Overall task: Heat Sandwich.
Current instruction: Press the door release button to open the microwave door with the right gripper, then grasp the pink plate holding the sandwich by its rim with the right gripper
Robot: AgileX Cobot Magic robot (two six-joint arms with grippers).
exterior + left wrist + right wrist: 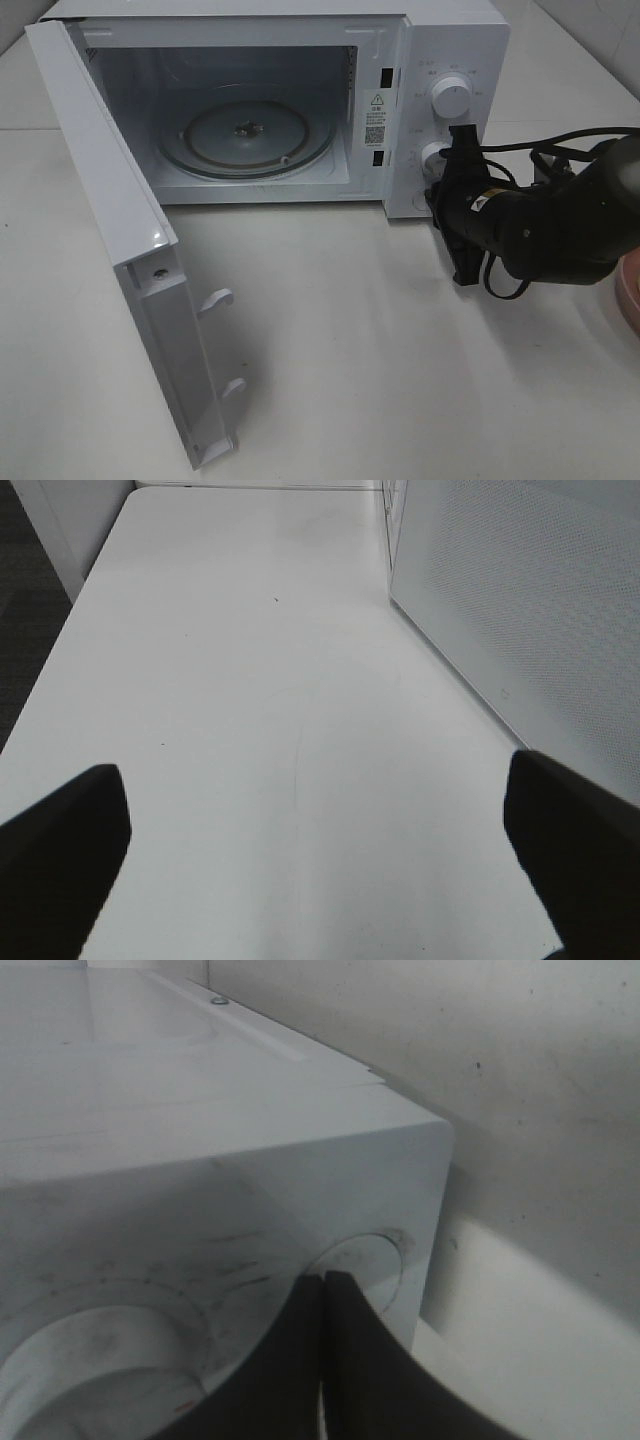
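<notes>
microwave (450, 30) 1 | knobs (449, 97) 2 | turntable (240, 135) 1 | door hooks (217, 298) 2 | plate (626, 290) 1

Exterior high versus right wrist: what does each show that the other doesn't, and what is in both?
Only exterior high: the door swung open, the bare turntable inside, and a pink rim at the right edge. Only right wrist: the right pincer up close, tips pressed together against a round fitting on the panel. Both: the microwave and that pincer at its control panel.
</notes>
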